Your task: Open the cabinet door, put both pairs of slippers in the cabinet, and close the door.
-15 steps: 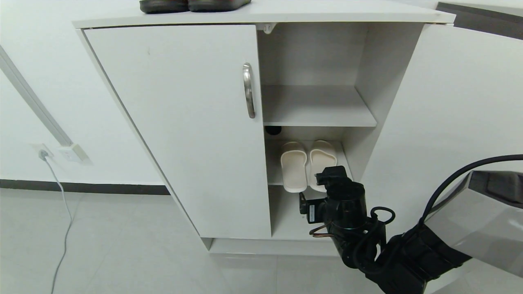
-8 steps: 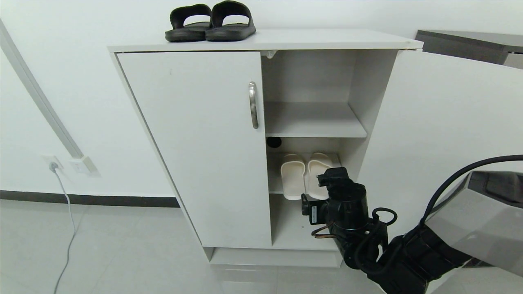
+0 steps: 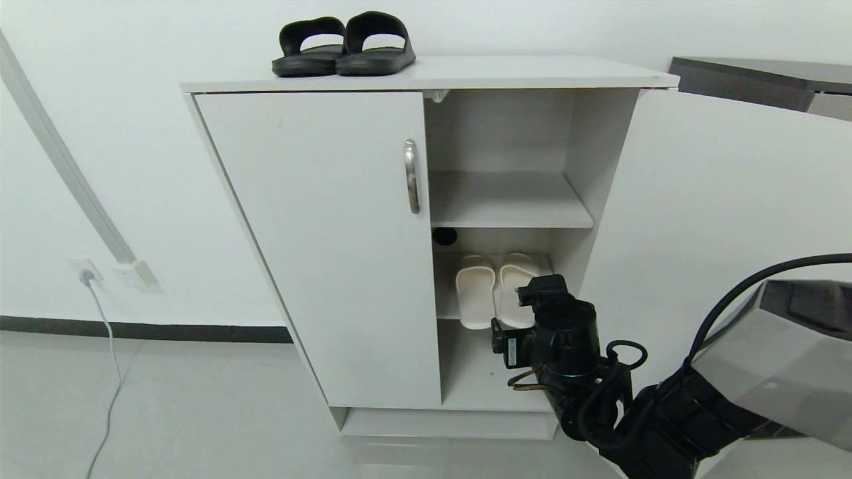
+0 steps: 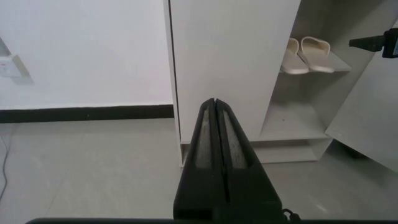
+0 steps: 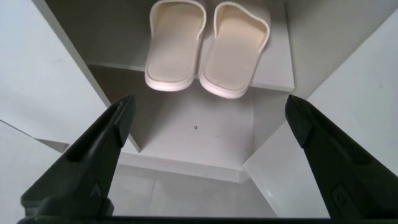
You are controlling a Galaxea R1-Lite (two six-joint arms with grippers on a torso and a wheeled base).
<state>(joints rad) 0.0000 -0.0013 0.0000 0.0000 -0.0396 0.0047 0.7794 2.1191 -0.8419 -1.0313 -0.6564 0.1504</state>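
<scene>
White wooden cabinet [image 3: 319, 253] was open, cream foam slippers [image 3: 496, 289] shelved; right end effector [image 5: 208, 109] gaped empty. Next, probably: black rubber slippers [image 3: 343, 46], upper centre.

Pair of cream slippers [image 5: 233, 50] inside the cabinet [image 5: 193, 140]
They are laid side by side, touching, at the front edge of a shelf [image 5: 280, 74]; the right gripper [image 5: 210, 106] is held spread wide before them.

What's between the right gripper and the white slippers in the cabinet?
Nothing blocks the way. In the right wrist view, the open right gripper faces the white slippers across a bare stretch of bottom shelf.
</scene>
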